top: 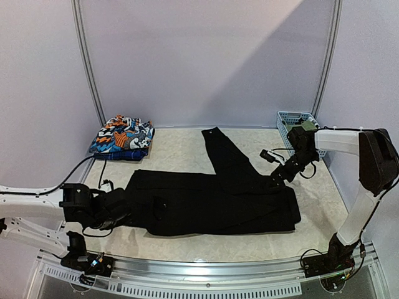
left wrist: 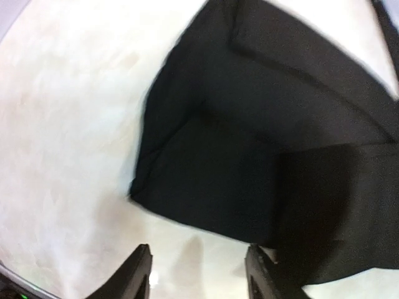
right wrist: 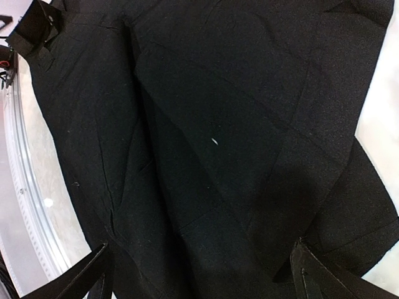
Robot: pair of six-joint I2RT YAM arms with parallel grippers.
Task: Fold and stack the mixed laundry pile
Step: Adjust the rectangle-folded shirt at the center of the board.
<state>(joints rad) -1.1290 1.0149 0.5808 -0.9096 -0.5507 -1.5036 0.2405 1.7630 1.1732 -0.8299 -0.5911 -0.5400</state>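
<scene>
Beside black trousers' [top: 212, 202] edge, left tool [left wrist: 198, 254] spread over bare table [left wrist: 62, 124]; right tool [right wrist: 201, 248] spread.

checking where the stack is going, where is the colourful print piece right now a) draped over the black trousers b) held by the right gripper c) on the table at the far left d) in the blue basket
c: the orange-blue-white print lies on the table at its far left, apart from the black trousers and across from the basket.
</scene>
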